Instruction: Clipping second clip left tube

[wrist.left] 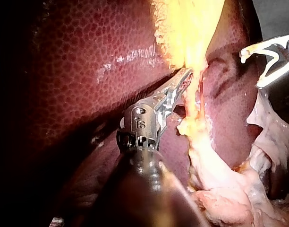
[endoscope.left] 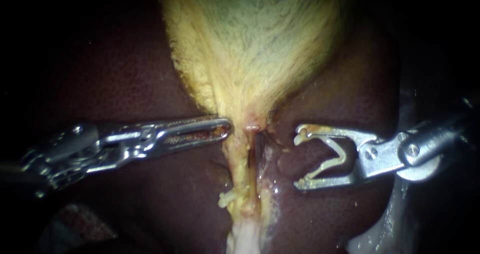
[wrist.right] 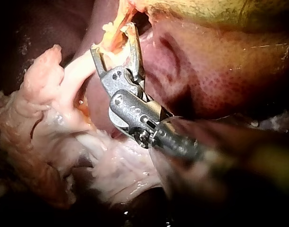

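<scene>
Yellow and a bit green, the gallbladder [endoscope.left: 250,44] lay on the dark red liver [endoscope.left: 125,74]. It got thin at its lower end, like a neck. From that neck two strands ran down side by side, with a dark slit between them. The yellow strand was the left tube [endoscope.left: 239,171]. A paler strand [endoscope.left: 266,159] lay just on the other side of the slit. Lower down, both went into soft, pale, lumpy tissue [endoscope.left: 245,236].

My left instrument [endoscope.left: 227,129] came in flat across the liver. Its jaws lay almost together. Their tip nipped the yellow edge of the gallbladder's neck, just above the left tube.

My right instrument [endoscope.left: 300,159] came in from the other side. Its jaws stood wide apart. A pale, bent clip [endoscope.left: 343,154] sat between them and touched both jaws, so they held it. The open end of the clip faced the two strands. The jaw tips hung over bare liver, near the paler strand but apart from it. The left tube was a little farther on, past the slit. The clip touched neither strand.

In the right wrist view I looked along those jaws. Pale and orange tissue showed in the gap between their tips. From there I could not tell how close it was.
</scene>
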